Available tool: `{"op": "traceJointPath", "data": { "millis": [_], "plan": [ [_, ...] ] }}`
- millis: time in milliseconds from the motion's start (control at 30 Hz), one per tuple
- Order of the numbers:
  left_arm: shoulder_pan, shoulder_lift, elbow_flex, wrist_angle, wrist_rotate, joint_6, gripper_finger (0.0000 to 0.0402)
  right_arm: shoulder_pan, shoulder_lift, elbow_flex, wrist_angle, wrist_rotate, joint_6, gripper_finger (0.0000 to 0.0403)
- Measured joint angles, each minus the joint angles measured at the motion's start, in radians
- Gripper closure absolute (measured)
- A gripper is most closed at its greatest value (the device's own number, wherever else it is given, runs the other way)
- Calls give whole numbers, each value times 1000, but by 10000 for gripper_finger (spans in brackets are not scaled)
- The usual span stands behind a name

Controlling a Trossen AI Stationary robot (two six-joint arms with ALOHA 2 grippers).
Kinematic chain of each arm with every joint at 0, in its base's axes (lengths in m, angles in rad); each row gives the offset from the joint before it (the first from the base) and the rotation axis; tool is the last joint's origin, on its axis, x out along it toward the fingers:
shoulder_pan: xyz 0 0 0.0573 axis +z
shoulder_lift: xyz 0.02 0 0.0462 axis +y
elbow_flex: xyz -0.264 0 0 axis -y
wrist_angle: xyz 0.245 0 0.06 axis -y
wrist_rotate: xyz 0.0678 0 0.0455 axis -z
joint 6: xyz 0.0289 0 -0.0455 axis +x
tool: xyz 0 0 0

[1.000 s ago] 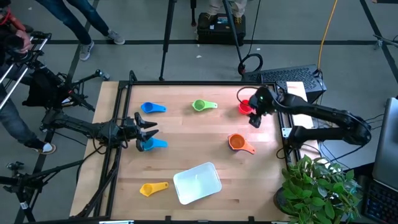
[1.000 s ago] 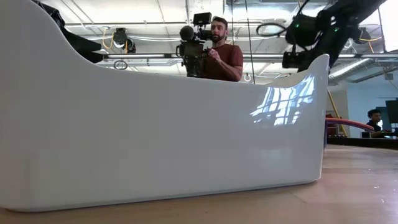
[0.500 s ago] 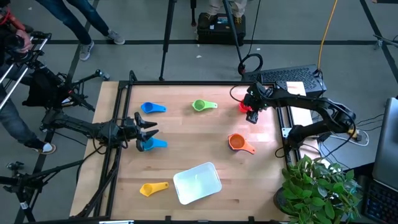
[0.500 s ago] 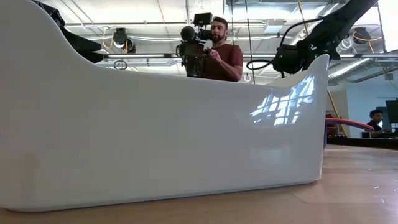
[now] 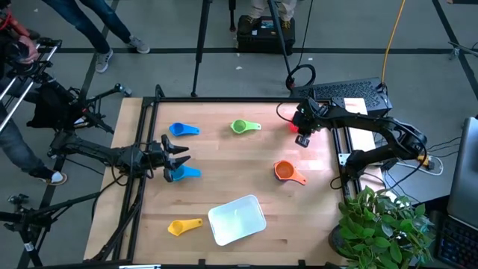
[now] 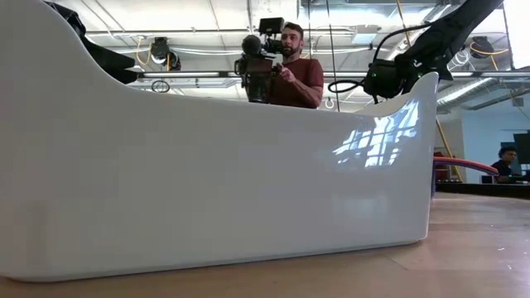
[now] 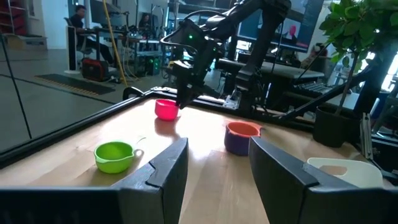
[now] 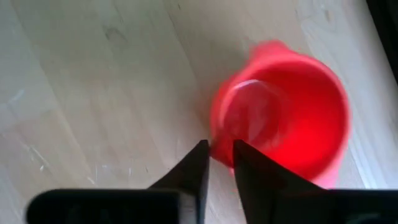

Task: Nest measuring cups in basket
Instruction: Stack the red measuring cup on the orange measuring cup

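**Right gripper pinched on the red cup's rim at the far right of the table**

The right arm reaches in from the table's right edge, wrist bent down over the far right corner. The right gripper (image 5: pixel 302 133) points down at the red cup (image 8: pixel 287 109). In the right wrist view its fingers (image 8: pixel 194 163) stand nearly together, the cup's near rim caught in the narrow gap between them; the cup sits upright on the wood.

The left arm reaches in well above the table's left edge. The left gripper (image 5: pixel 178 157) has its fingers spread apart, empty, with a light blue cup (image 5: pixel 183 173) on the table below it.

On the wooden table (image 5: pixel 224 168): a blue cup (image 5: pixel 181 130) at far left, a green cup (image 5: pixel 242 126) at far centre, an orange cup (image 5: pixel 287 172) right of centre, and a yellow cup (image 5: pixel 181 226) near the front left. The basket (image 5: pixel 237 220) stands at front centre, just right of the yellow cup, with no cups in it.

Beyond the table, the low view shows a person with a camera (image 6: pixel 281 70) under an open ceiling. A potted plant (image 5: pixel 381 228) stands at the table's front right corner.
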Motion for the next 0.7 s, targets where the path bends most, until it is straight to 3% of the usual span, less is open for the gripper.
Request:
{"op": "traceJointPath", "data": {
  "millis": [133, 433, 700],
  "plan": [
    [0, 0, 0, 0, 0, 0, 229, 0, -1, 0, 7, 0, 11, 393],
    [0, 0, 0, 0, 0, 0, 229, 8, -10, 27, -40, -1, 37, 400],
    [0, 0, 0, 0, 0, -1, 229, 110, -78, 158, -256, -8, 149, 401]
  ]
}}
